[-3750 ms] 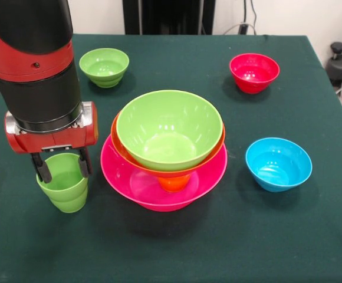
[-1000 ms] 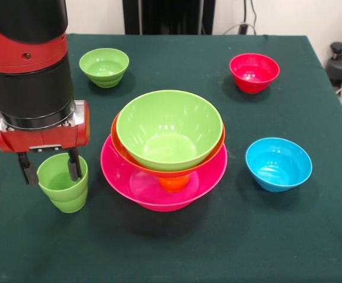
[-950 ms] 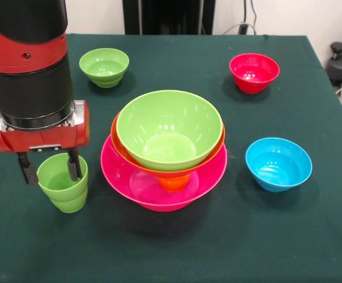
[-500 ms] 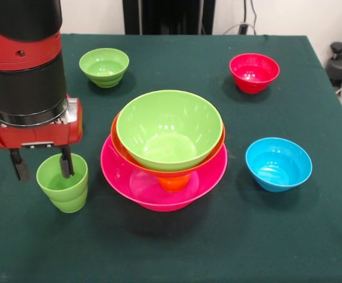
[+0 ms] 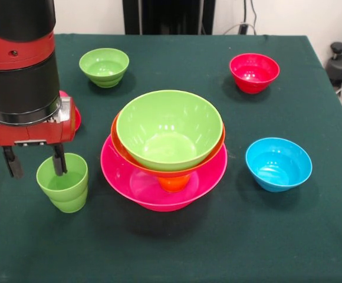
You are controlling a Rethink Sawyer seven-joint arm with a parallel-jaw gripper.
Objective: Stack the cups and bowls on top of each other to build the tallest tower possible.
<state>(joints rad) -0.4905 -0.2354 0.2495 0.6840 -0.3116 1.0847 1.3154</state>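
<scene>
End effector (image 5: 33, 166) has let go of the green cup (image 5: 62, 182), fingers apart, and lifted, seemingly clear. Cup stands on table (image 5: 277, 236) left of tower (image 5: 166, 147); unstacked.

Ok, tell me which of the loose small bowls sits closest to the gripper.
The small green bowl, just beyond the gripper. The small red bowl and small blue bowl lie across the table past the tower.

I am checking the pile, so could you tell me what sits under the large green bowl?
The large green bowl nests in the orange bowl, which stands in the pink bowl. Their covered interiors are hidden.
</scene>
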